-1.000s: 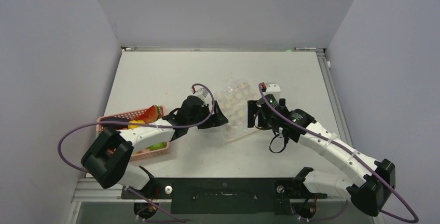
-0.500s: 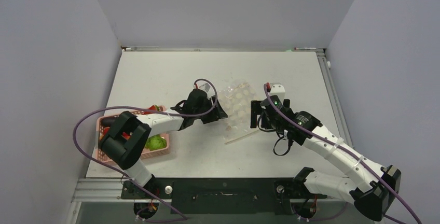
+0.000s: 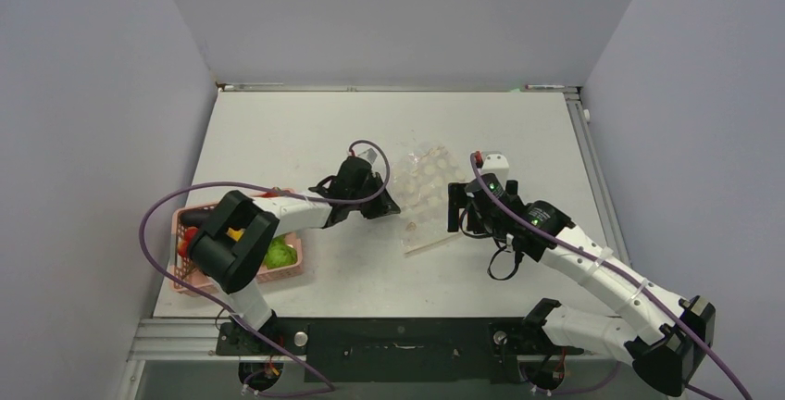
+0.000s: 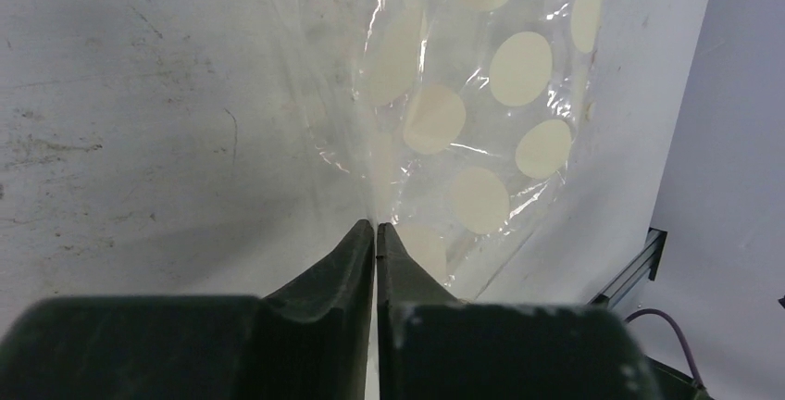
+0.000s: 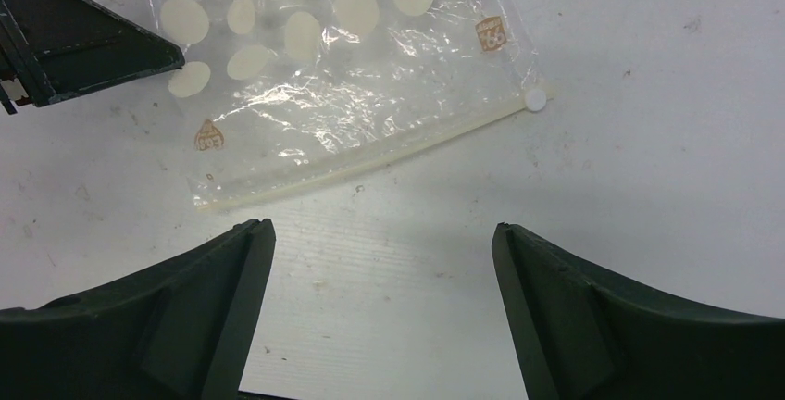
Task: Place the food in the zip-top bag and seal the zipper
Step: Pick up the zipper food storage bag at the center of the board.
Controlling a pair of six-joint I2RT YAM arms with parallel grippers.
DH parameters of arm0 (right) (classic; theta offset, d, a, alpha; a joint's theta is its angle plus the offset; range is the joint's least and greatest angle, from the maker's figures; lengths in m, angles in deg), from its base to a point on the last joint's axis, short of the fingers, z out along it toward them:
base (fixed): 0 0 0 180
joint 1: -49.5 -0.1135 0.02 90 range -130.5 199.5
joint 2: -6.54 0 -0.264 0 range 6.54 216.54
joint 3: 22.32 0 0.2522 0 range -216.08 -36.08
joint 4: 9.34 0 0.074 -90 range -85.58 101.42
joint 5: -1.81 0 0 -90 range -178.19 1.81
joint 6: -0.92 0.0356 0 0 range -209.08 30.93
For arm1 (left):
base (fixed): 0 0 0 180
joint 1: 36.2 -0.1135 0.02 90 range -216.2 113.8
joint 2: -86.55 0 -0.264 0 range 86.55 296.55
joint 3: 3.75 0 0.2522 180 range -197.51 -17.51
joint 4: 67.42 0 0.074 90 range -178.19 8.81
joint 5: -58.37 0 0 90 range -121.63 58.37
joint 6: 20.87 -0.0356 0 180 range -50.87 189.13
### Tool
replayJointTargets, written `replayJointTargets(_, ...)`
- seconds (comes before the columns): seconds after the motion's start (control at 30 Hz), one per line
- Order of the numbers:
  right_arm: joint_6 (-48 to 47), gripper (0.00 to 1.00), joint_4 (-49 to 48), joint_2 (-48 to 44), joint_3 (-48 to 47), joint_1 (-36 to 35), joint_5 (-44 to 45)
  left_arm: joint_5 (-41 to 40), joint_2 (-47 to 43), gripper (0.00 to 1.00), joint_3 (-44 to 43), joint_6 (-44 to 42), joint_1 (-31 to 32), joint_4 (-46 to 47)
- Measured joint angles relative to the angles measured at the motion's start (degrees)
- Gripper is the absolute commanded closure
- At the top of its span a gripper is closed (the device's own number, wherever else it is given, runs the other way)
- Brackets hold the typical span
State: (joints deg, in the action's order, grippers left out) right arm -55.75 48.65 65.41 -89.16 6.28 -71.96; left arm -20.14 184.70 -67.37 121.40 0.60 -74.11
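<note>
One zip-top bag [image 5: 352, 67], clear with cream dots and two small orange logos. It lies about mid-table [image 3: 305, 131], between the two grippers. One zipper [image 5: 370, 155], a whitish strip along the bag's mouth edge, with one white round tab at its end.

One pink basket [image 3: 181, 233] sits at the table's left edge, well apart from the bag. The food [image 3: 280, 254] sits in the basket: one green leafy piece, plus red, yellow and dark bits toward the left end (full count not possible, the left arm [image 3: 287, 215] lies across the basket and covers part of it).

Left gripper [image 4: 375, 226]: fingers pressed together with no gap, tips at the bag's left edge. A crease of film runs right into the tips, so it looks nipped on the bag.

Right gripper [image 5: 380, 233]: spread wide, nothing in it. The zipper lies just beyond its fingertips, not touching.

Two purple cables [image 3: 162, 210], one looping off each arm.
</note>
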Motion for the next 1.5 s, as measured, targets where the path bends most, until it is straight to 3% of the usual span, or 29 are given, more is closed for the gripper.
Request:
replayJointTargets(0.43,0.5,0.09,-0.7,0.0,1.1,0.0,-0.7,1.0,0.1,1.0,0.4,-0.2,-1.4,0.1)
replayJointTargets(0.87,4.1,0.1,-3.4,-0.6,5.1,0.0,-4.0,1.9,-11.1,1.0,2.5,1.7,-3.7,0.1)
replayJointTargets(1.5,27.4,0.16,-13.2,-11.3,20.6,0.0,-8.4,1.6,-20.5,1.0,6.1,7.1,-6.2,-1.2)
